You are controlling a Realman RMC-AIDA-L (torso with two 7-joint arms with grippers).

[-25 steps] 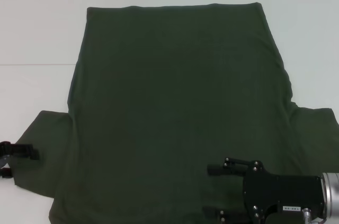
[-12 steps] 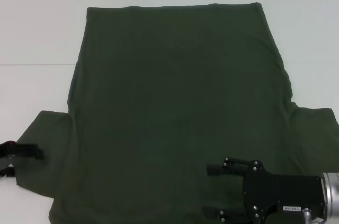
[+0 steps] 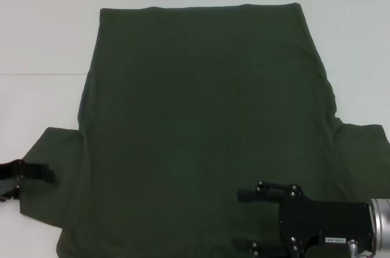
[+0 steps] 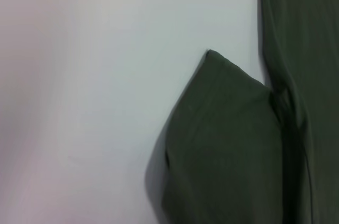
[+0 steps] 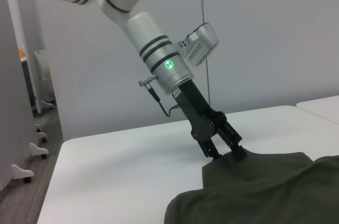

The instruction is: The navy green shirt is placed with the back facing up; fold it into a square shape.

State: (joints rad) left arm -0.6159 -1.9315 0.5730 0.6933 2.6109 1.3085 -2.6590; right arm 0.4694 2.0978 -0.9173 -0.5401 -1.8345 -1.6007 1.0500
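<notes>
Navy green shirt (image 3: 201, 124) lies flat, plain side up, on white bench (image 3: 42, 38). Left pincer (image 3: 24, 180) spread at the left sleeve edge. Right pincer (image 3: 244, 221) spread, over the shirt's near part.

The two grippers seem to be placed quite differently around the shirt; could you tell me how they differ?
The left gripper sits at the outer edge of the navy green shirt's left sleeve, fingers down on the cloth; the right gripper is over the shirt's near edge by the body, jaws spread wide. The left is mostly out of the head view; the right shows plainly. Both are black.
</notes>
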